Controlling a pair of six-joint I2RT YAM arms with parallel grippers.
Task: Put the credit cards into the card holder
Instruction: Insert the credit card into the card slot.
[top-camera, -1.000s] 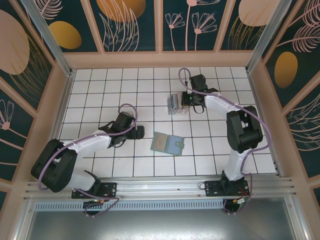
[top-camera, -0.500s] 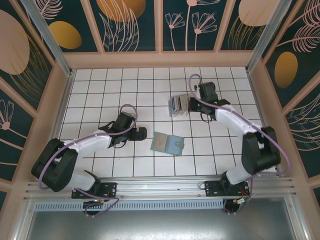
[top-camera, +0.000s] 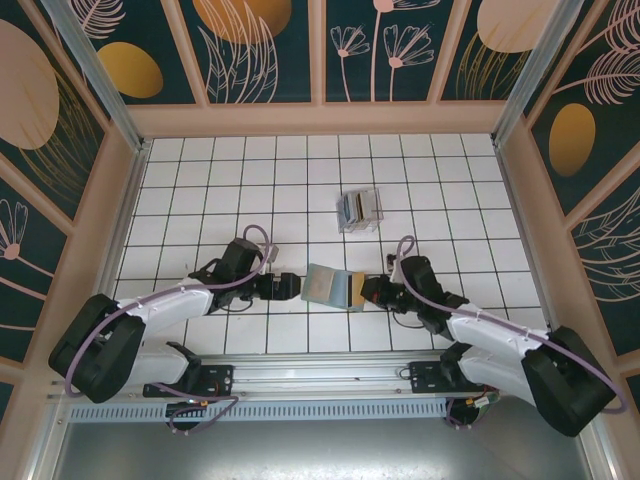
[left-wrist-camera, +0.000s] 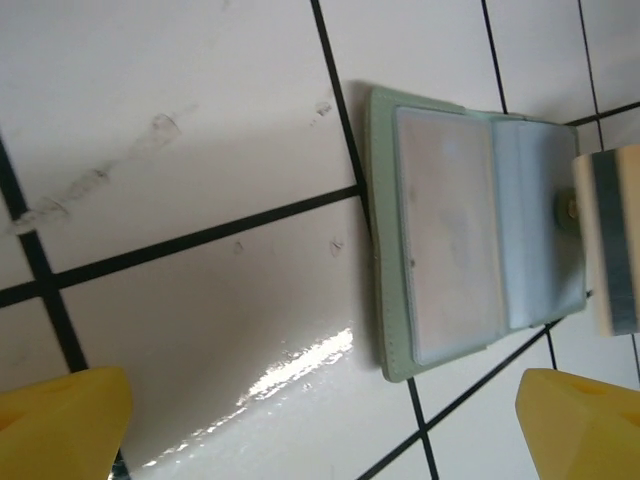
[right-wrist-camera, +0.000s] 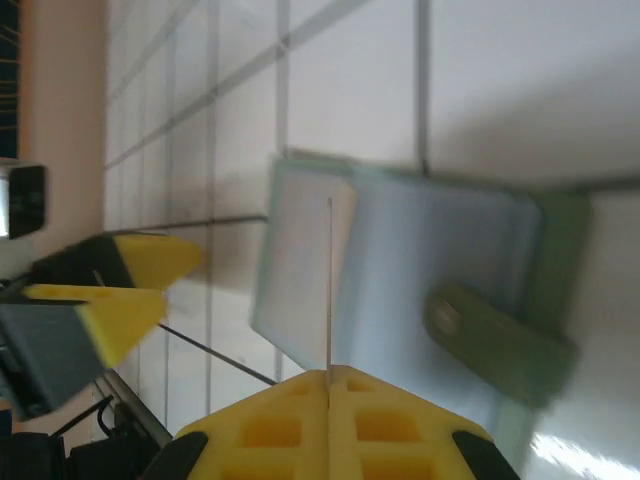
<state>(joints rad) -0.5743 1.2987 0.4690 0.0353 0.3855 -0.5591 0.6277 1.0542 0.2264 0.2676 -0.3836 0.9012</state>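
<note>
1. The table (top-camera: 180, 180) is glossy tile and nothing pins anything to it. Any sideways push you give will probably slide the target rather than seat the card.
2. The card holder (top-camera: 322, 284) lies flat and open at the front middle, between your two arms. Its clear sleeves (left-wrist-camera: 445, 240) face up and lie closed flat. You cannot tell from here where a mouth gapes, so the card may ride over the top instead of going in.
3. The clear box (top-camera: 372, 210) stands well apart, farther back, with what look like more credit cards (top-camera: 352, 208) upright inside. It is no hazard now, but a failed insertion costs you another trip there.
4. The left end effector (top-camera: 287, 287) sits low, just beside the holder's left edge, jaws wide apart and holding nothing. If you lower it to brace, it could press a sleeve shut or nudge the holder askew. The two arms are also close enough to clash.
5. The right end effector (top-camera: 366, 292) is at the holder's right edge, clamped on one card.
6. The held card (left-wrist-camera: 613, 240) is gripped by one end, so it may pivot or bow if its tip catches. Whether it touches the holder is unclear.
7. The strap (right-wrist-camera: 495, 345) with its snap lies on that same side and could snag the card.
</note>
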